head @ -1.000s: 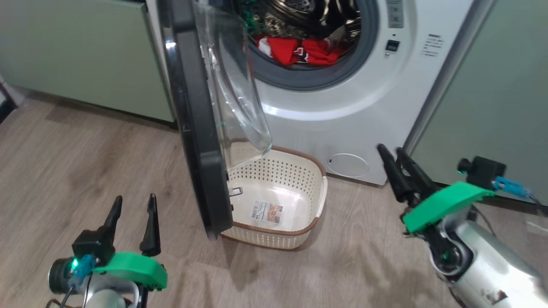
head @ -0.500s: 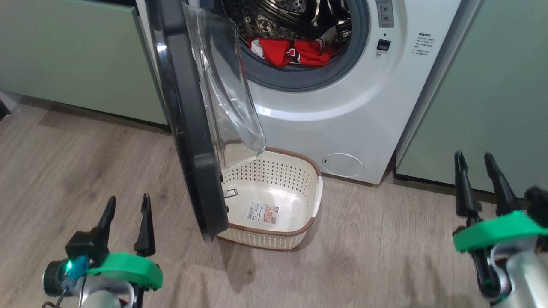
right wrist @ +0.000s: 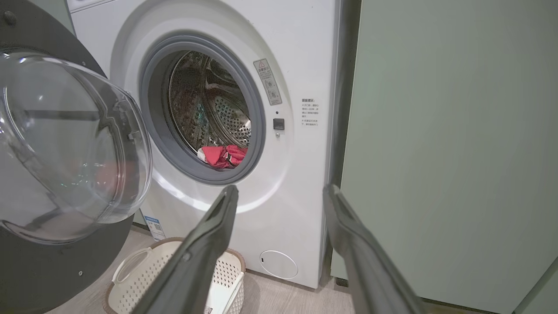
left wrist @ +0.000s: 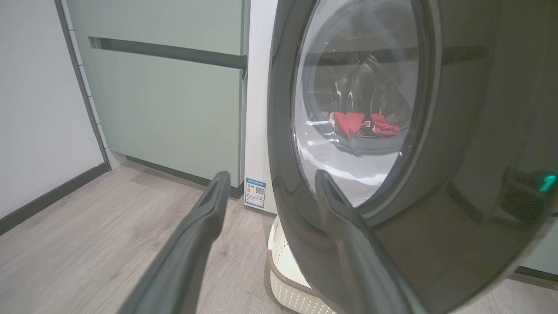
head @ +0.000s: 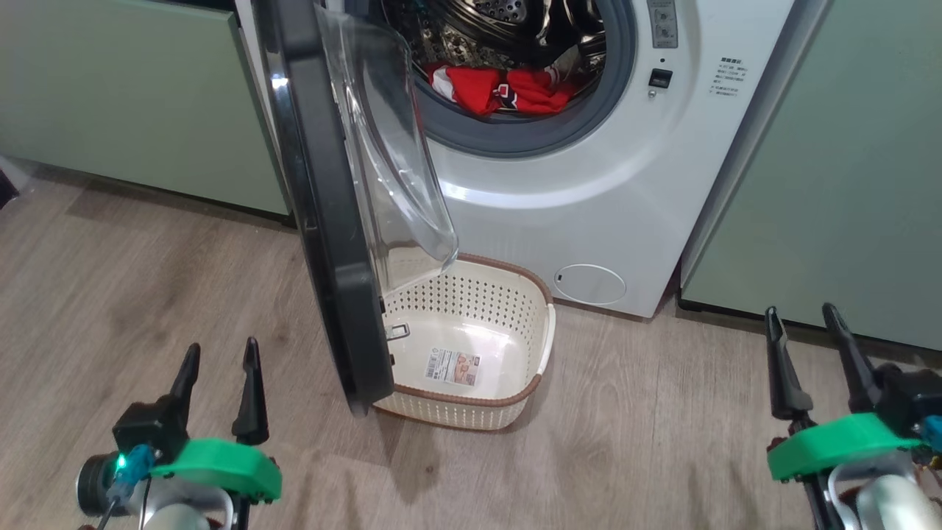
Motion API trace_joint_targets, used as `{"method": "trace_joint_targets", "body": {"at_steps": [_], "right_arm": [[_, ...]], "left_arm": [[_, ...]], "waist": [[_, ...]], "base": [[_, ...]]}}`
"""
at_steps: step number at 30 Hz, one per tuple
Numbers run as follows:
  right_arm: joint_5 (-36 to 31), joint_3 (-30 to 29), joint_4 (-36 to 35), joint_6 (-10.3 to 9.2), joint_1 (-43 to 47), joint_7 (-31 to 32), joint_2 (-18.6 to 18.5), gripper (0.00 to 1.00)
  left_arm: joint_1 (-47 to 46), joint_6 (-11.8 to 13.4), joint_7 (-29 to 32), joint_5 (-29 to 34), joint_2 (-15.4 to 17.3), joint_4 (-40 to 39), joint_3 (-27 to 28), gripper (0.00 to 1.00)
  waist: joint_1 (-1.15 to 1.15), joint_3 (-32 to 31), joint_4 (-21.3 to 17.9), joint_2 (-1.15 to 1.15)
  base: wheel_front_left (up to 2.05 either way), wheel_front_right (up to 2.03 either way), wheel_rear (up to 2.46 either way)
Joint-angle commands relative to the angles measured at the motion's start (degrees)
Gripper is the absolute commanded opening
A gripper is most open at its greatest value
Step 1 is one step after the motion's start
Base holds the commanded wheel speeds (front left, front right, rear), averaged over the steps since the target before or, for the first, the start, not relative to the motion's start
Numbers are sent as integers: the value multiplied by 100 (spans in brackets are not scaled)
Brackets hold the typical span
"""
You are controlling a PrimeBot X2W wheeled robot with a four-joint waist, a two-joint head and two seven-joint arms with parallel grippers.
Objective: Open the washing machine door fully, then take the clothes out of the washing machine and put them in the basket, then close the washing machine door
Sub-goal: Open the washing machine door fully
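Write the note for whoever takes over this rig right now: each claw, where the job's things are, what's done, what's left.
Claws: left claw open, empty, low outside the washing machine door; right claw open, empty, low off the washing machine front's right side.
Things: door swung out, overhanging the basket. The clothes lie at the drum front. The basket sits on the floor, empty but for a sticker.
Done: door opened, perhaps not fully.
Left: clothes into basket, close door.
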Motion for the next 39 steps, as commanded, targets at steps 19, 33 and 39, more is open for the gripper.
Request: {"method": "trace_joint_targets", "body": {"at_steps": [19,33,39], "right_arm": [[-675,-97,-681,-4,427,-53,192,100],[-751,-151,-709,-4,458,-53,250,100],[-760,-174,-708,-4,462,-53,261,100]], "left_arm": [[-107,37,-38,-40,61,-171,119,100],[-141,33,-38,-80,61,-199,225,15],[-403,128,-38,-498,61,-583,537,0]], "waist": [[0,-56,7,0],[0,-52,-10,0],[0,-49,2,0]], "base": [[0,0,0],[0,0,0],[0,0,0]]}}
